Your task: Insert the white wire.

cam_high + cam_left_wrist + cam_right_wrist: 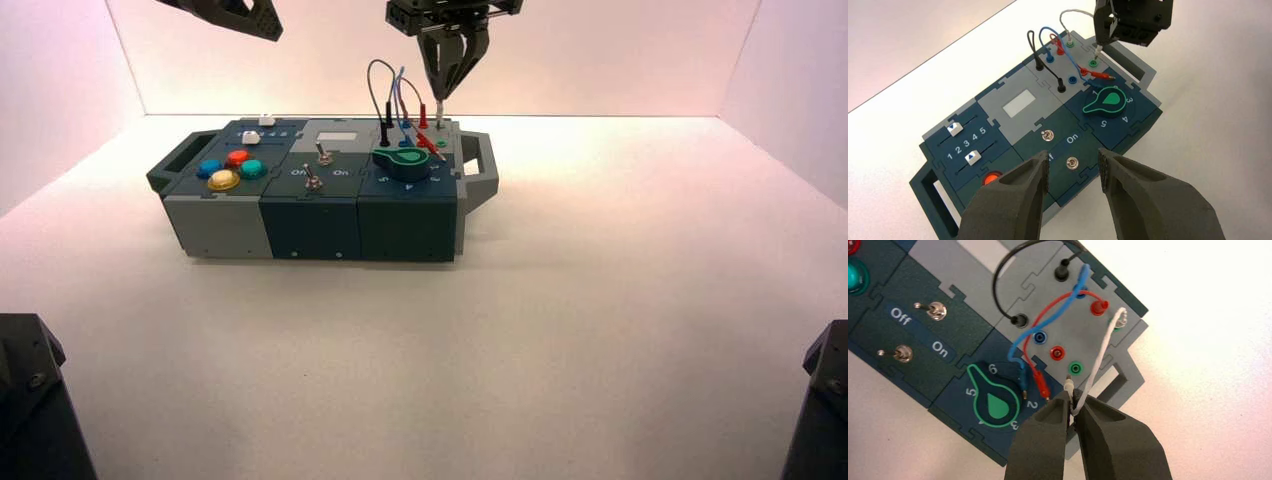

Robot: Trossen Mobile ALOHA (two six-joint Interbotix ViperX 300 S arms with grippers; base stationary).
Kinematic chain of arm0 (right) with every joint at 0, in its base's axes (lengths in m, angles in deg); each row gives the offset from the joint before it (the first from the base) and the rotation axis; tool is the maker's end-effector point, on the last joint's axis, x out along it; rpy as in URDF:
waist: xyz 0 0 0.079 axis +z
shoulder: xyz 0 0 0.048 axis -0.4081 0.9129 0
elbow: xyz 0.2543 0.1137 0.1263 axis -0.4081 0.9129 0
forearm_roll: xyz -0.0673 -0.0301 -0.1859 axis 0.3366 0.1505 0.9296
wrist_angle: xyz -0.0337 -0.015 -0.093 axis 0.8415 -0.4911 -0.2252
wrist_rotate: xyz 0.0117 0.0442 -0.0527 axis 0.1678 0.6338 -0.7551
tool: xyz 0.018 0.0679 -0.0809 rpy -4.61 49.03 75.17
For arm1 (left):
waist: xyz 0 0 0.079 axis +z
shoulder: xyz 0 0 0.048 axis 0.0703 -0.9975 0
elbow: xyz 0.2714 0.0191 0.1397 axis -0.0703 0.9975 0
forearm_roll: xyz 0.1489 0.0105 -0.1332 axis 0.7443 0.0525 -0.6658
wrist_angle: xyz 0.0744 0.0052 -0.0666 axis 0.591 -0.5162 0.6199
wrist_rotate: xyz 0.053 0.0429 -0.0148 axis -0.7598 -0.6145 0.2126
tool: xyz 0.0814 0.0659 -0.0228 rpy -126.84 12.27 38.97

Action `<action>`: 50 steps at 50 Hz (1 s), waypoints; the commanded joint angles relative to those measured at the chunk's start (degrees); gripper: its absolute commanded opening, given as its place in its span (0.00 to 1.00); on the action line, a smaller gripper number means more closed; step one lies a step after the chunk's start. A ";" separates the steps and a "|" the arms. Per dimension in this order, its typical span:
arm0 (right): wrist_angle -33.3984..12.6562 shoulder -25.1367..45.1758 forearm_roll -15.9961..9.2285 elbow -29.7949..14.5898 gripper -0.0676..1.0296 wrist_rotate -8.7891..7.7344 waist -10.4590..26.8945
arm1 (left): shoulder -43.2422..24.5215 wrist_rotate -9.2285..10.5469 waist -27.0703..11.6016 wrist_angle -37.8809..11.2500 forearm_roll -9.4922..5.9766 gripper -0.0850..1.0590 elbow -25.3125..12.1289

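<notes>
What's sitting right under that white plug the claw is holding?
An empty green socket lies just below the white wire plug's pin, held by the right gripper. The fingers cover most of the plug's body.

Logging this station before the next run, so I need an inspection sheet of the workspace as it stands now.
Surface: plain white table, bearing only the box.
Job's things: white wire, one end plugged in a far green socket; free plug held just short of the near green socket, not yet in.
Clutter: nothing seen.
Grippers: right gripper shut on the white wire's free end above the box's wire panel; left gripper open, hanging clear over the box's switch end.
Cables: black wire looped, both ends plugged; red wire and blue wire each with one plug lying loose by the green knob.
Surroundings: white walls.
</notes>
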 commanded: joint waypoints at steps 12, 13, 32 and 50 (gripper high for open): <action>0.18 -1.32 0.26 -1.14 0.04 -0.09 -0.44 | 0.18 -0.26 0.18 0.35 0.09 0.54 -0.70; 0.18 -1.23 0.26 -1.14 0.04 -0.09 -0.44 | 0.18 -0.26 0.18 0.26 0.09 0.54 -0.70; 0.26 0.62 0.26 -1.67 0.04 -0.09 -0.53 | 0.35 -0.35 0.18 0.35 0.09 0.54 -0.70; 0.88 1.05 0.26 -1.85 0.04 -0.09 -0.53 | 0.35 -0.26 0.18 0.26 0.09 0.54 -0.70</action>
